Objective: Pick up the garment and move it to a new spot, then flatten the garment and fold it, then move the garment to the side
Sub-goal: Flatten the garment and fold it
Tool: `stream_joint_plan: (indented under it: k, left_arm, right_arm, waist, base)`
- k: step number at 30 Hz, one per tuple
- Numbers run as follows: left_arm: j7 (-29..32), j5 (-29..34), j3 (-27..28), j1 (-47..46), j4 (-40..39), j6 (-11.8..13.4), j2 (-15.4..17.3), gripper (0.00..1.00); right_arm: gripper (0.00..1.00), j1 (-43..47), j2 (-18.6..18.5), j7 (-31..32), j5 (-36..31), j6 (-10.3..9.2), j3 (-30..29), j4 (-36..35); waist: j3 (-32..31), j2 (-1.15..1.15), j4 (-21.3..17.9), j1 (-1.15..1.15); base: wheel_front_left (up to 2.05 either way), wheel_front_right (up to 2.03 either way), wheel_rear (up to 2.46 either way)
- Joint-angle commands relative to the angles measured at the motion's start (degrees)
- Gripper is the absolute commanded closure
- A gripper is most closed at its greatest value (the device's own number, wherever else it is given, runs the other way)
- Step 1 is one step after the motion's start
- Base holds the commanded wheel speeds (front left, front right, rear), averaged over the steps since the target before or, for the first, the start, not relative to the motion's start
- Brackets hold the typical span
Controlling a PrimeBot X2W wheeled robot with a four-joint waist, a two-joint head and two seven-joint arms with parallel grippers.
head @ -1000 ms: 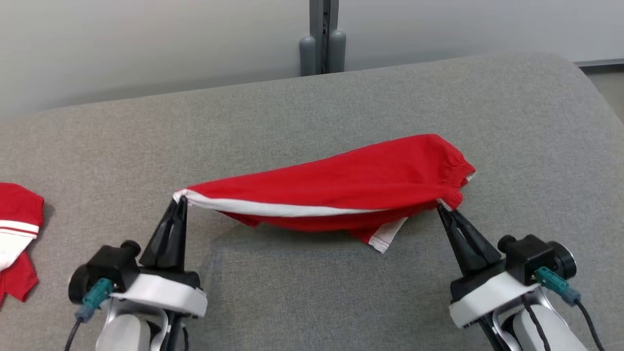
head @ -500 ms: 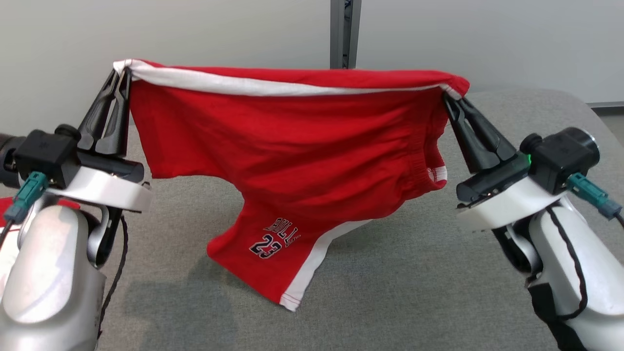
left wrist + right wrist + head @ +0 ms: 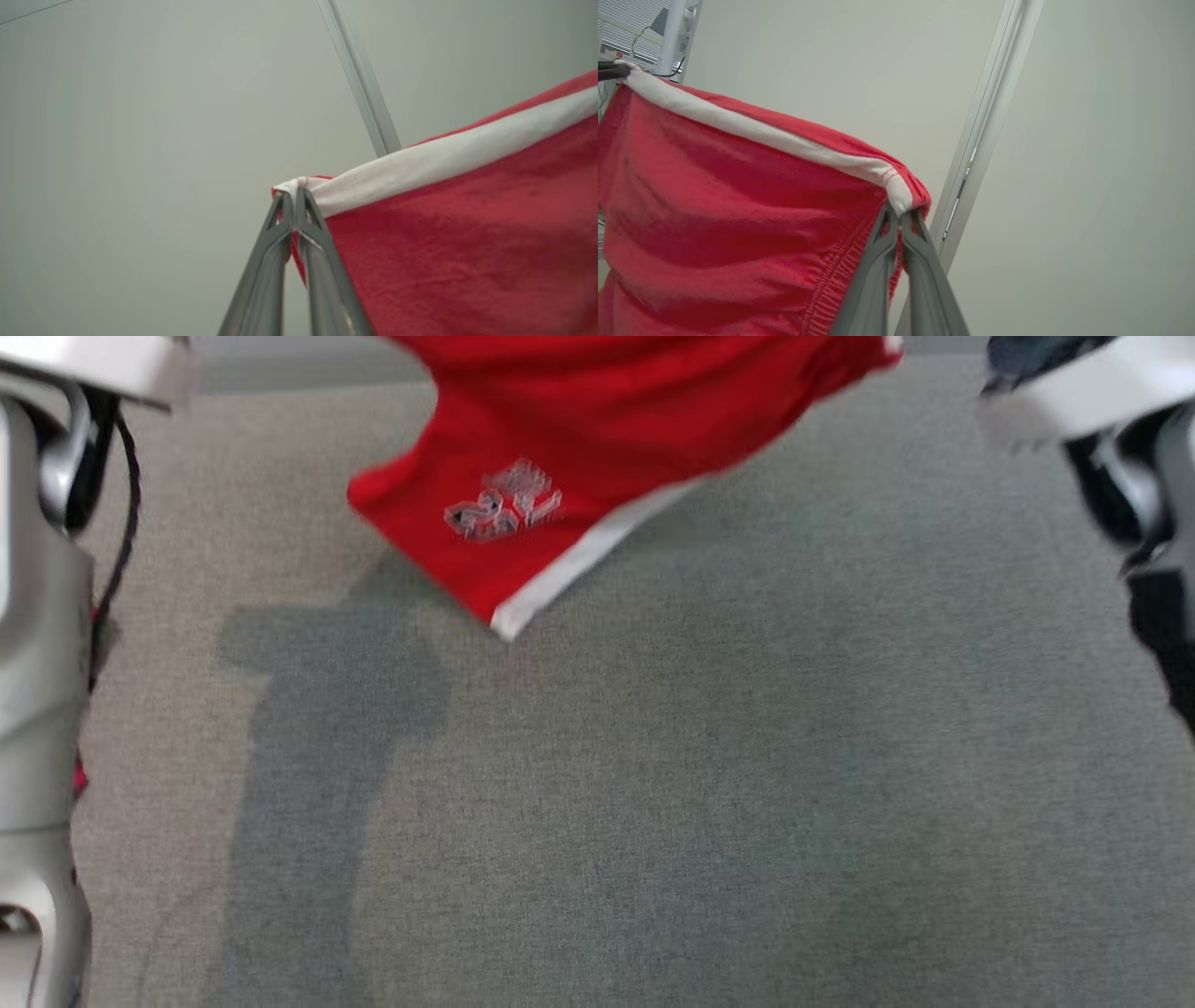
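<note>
I have the red garment (image 3: 607, 411) hanging in the air over the far part of the grey padded surface (image 3: 700, 784), stretched between both arms. The left hand (image 3: 293, 190) is pinched tight on one end of its white stripe (image 3: 444, 154), and the right hand (image 3: 901, 213) is clamped on the other end. The leg with the printed number (image 3: 499, 509) dangles lowest; whether its hem touches the surface I can't tell.

Blurred print (image 3: 504, 506) on the red garment (image 3: 616, 420), too smeared for reading.
</note>
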Motion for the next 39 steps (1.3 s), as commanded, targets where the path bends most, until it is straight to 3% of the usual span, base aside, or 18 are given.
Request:
stream_joint_plan:
  k: [1, 8, 13, 20, 25, 35, 39]
  left_arm:
    - [0.0, 0.73, 0.02, -3.5, 0.42, 0.49, -0.26, 1.0]
    - [0.01, 3.21, 0.14, -16.7, 2.81, 2.65, -0.82, 1.0]
    - [0.01, 2.05, 0.06, -14.49, 4.32, 3.17, -3.47, 1.0]
    - [0.0, -1.12, 1.42, 0.66, 7.16, 3.08, -8.6, 1.0]
    - [-0.01, -2.81, 3.25, 13.81, 8.83, 2.49, -11.03, 1.0]
    - [0.0, -3.7, 6.96, 34.94, 9.12, 1.31, -12.81, 1.0]
    - [0.0, -5.09, 10.18, 42.23, 8.28, 1.83, -13.25, 1.0]
  right_arm:
    - [1.0, -3.18, -0.67, 0.0, -0.63, -0.01, -1.03, 0.66]
    - [1.0, -17.02, -0.61, 0.0, -6.35, -0.01, -4.96, 5.96]
    - [1.0, -17.46, -0.51, 0.0, -8.96, -0.01, -4.6, 10.63]
    - [1.0, -5.66, -0.75, 0.0, -6.42, -0.01, -0.63, 11.65]
    - [1.0, 7.26, -1.75, 0.0, -1.66, -0.01, 3.71, 10.24]
    - [1.0, 28.64, -3.5, 0.0, 5.59, -0.02, 7.33, 6.86]
    - [1.0, 36.4, -2.81, 0.0, 7.0, -0.04, 6.24, 5.69]
  waist:
    - [6.63, 0.0, 1.89, 0.0]
    - [12.24, 0.0, 3.47, 0.0]
    - [14.69, 0.0, 4.63, 0.0]
    - [14.03, 0.0, 4.47, 0.0]
    - [9.86, 0.0, 3.86, 0.0]
    - [-0.02, 0.0, 3.11, 0.0]
    - [-4.49, 0.0, 3.13, 0.0]
  base:
    - [0.0, 0.0, 0.0]
    - [0.0, 0.0, 0.0]
    - [0.0, 0.0, 0.0]
    - [0.0, 0.0, 0.0]
    - [0.0, 0.0, 0.0]
    - [0.0, 0.0, 0.0]
    - [0.0, 0.0, 0.0]
